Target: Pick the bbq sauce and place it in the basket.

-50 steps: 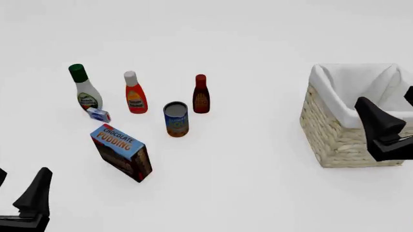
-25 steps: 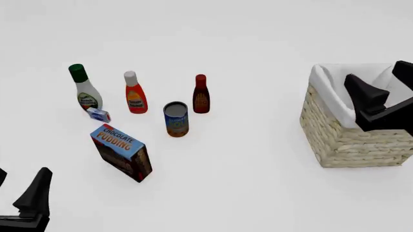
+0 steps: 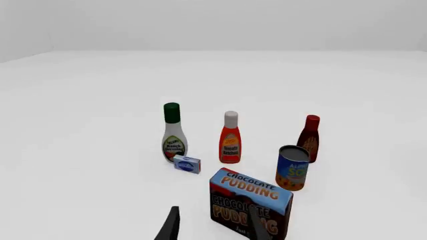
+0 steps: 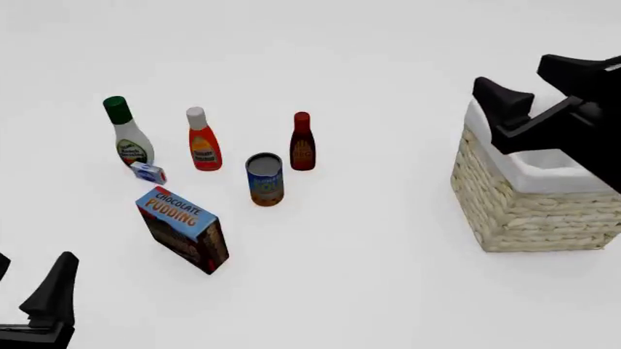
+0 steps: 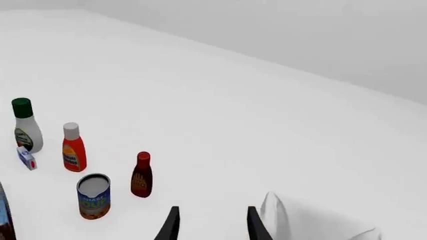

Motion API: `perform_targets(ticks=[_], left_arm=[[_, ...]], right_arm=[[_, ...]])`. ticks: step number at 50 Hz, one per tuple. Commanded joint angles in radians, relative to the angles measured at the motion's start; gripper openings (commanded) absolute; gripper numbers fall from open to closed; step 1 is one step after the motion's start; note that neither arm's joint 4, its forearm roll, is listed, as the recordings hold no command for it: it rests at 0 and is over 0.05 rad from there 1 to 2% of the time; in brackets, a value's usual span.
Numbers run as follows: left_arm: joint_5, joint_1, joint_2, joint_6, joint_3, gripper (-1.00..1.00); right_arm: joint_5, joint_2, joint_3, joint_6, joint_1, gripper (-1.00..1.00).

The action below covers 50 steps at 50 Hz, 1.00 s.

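Note:
The bbq sauce (image 4: 302, 142), a slim dark red-brown bottle with a red cap, stands upright in the middle of the table, just behind a can. It also shows in the wrist views (image 3: 309, 138) (image 5: 141, 175). The wicker basket (image 4: 524, 218) with white lining sits at the right; a corner of its cloth (image 5: 273, 217) shows in the right wrist view. My right gripper (image 4: 534, 83) hangs open and empty above the basket's far left rim, well to the right of the bottle. Down at the near left corner, my left gripper (image 4: 29, 280) is open and empty.
Left of the sauce stand an orange-red bottle with a white cap (image 4: 202, 139) and a white bottle with a green cap (image 4: 126, 132). A small blue box (image 4: 147, 172), a can (image 4: 264, 179) and a chocolate pudding box (image 4: 185, 229) sit nearer to me.
My right gripper has risen and moved away from me, from in front of the basket's near wall to above its far rim. The left gripper and all objects are unmoved.

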Motion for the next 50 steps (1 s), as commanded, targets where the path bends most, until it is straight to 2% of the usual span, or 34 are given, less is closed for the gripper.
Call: perform_targets(ticks=[1,15,26,50], left_arm=[[0.000,0.000,0.000,0.000,0.000,1.00],[0.000,0.000,0.000,0.000,0.000,1.00],[0.000,0.000,0.000,0.000,0.000,1.00],[0.000,0.000,0.000,0.000,0.000,1.00]], right_arm=[[-0.024,0.106,-0.087,0.018,0.063,1.00],[-0.043,0.230,-0.153,0.045,0.110,1.00],[-0.013,0.337,-0.228,0.095,0.120,1.00],[-0.028,0.499,-0.329,0.101,0.190,1.00]])
